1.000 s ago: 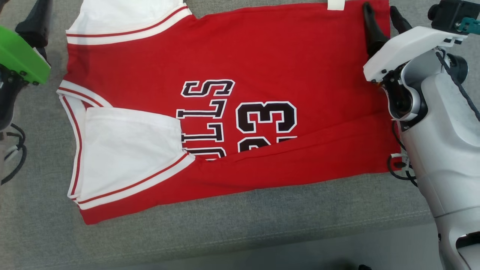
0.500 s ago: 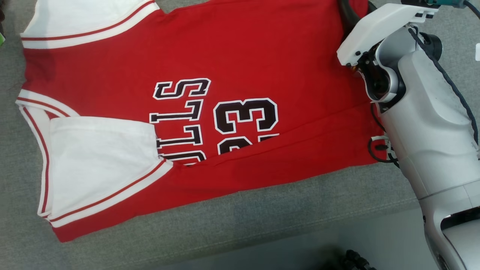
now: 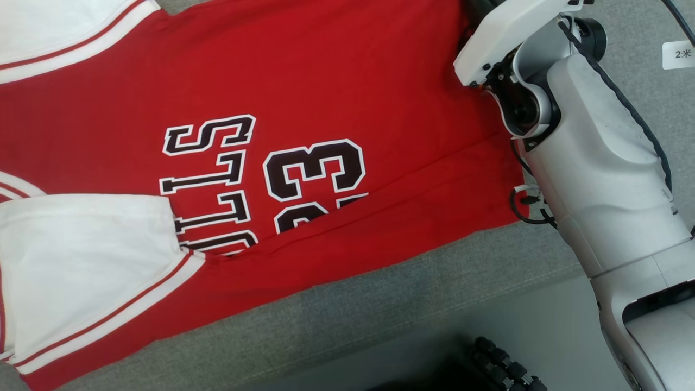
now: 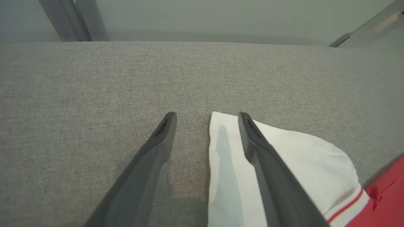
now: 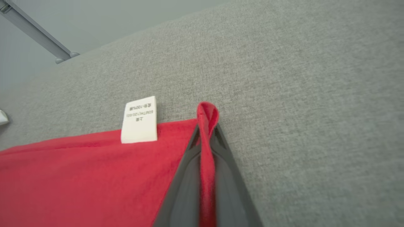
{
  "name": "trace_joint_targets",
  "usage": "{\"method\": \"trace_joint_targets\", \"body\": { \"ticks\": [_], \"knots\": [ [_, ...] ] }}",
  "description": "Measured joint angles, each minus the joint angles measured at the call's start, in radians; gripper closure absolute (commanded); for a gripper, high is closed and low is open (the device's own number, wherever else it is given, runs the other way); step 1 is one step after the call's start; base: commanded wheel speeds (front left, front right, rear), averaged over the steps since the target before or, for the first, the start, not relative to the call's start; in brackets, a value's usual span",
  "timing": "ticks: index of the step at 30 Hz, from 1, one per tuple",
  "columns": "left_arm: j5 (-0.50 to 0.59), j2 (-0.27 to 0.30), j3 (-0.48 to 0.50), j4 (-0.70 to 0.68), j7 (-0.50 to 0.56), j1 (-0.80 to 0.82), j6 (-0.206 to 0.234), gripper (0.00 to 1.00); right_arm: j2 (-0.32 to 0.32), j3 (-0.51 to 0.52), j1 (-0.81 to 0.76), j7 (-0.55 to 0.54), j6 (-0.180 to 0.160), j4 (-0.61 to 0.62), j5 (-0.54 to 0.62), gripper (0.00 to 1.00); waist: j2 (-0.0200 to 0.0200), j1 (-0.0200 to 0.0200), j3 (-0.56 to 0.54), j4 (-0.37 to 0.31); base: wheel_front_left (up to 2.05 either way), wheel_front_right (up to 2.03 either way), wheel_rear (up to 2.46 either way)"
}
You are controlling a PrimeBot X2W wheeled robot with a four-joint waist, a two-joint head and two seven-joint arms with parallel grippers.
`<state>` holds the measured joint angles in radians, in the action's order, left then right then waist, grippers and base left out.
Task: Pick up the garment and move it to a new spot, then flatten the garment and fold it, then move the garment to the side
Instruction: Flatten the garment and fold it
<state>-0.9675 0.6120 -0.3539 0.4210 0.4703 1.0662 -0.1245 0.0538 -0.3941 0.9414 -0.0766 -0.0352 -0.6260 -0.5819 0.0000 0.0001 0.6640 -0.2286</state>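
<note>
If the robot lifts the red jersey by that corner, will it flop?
Probably floppy: the jersey pinches into a thin fold inside the right gripper. Likely to drag and wrinkle, since most lies spread on the grey surface.

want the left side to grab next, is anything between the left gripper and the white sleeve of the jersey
Nothing visible is in the way. The left gripper is open right at the white sleeve, one finger over its edge, the other over the grey surface. The right gripper is shut on the jersey's red corner.
</note>
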Motion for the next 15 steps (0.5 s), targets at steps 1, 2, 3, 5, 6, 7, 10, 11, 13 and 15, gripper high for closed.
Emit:
{"method": "trace_joint_targets", "body": {
  "ticks": [1, 2, 3, 5, 6, 7, 10, 11, 13, 15],
  "knots": [
    [-0.002, 0.006, -0.002, 0.003, 0.004, 0.001, 0.000, 0.00, -0.002, -0.004, 0.002, 0.008, 0.001, 0.000, -0.004, 1.00, 0.0000, 0.0000, 0.005, -0.007, 0.00, 0.00, 0.00],
    [-0.003, 0.011, -0.006, 0.007, 0.007, 0.001, 0.000, 0.00, -0.004, -0.008, 0.005, 0.016, 0.007, -0.001, -0.008, 1.00, 0.0000, 0.0000, 0.010, -0.015, 0.00, 0.00, 0.00],
    [-0.003, 0.016, -0.011, 0.011, 0.010, 0.001, 0.000, 0.00, -0.007, -0.013, 0.009, 0.020, 0.009, -0.002, -0.011, 1.00, 0.0000, 0.0000, 0.014, -0.022, 0.00, 0.00, 0.00],
    [-0.007, 0.021, -0.021, 0.014, 0.014, 0.001, 0.000, 0.00, -0.008, -0.020, 0.015, 0.032, 0.014, -0.005, -0.013, 1.00, 0.0000, 0.0000, 0.023, -0.036, 0.00, 0.00, 0.00],
    [-0.011, 0.023, -0.027, 0.017, 0.015, 0.002, 0.000, 0.00, -0.009, -0.024, 0.016, 0.039, 0.018, -0.006, -0.015, 1.00, 0.0000, 0.0000, 0.027, -0.043, 0.00, 0.00, 0.00],
    [-0.013, 0.024, -0.035, 0.018, 0.019, 0.002, 0.000, 0.00, -0.010, -0.028, 0.016, 0.043, 0.019, -0.008, -0.018, 1.00, 0.0000, 0.0000, 0.030, -0.050, 0.00, 0.00, 0.00],
    [-0.015, 0.029, -0.044, 0.017, 0.017, 0.016, 0.000, 0.00, -0.013, -0.034, 0.022, 0.060, 0.026, -0.016, -0.020, 1.00, 0.0000, 0.0000, 0.039, -0.065, 0.00, 0.00, 0.00],
    [-0.015, 0.030, -0.049, 0.017, 0.017, 0.022, 0.000, 0.00, -0.013, -0.036, 0.024, 0.063, 0.026, -0.019, -0.021, 1.00, 0.0000, 0.0000, 0.041, -0.068, 0.00, 0.00, 0.00],
    [-0.015, 0.033, -0.060, 0.018, 0.017, 0.028, 0.000, 0.00, -0.014, -0.042, 0.029, 0.069, 0.026, -0.026, -0.027, 1.00, 0.0000, 0.0000, 0.043, -0.073, 0.00, 0.00, 0.00],
    [-0.025, 0.034, -0.067, 0.021, 0.018, 0.032, 0.000, 0.00, -0.014, -0.049, 0.034, 0.077, 0.026, -0.032, -0.035, 1.00, 0.0000, 0.0000, 0.043, -0.075, 0.00, 0.00, 0.00]
  ]
}}
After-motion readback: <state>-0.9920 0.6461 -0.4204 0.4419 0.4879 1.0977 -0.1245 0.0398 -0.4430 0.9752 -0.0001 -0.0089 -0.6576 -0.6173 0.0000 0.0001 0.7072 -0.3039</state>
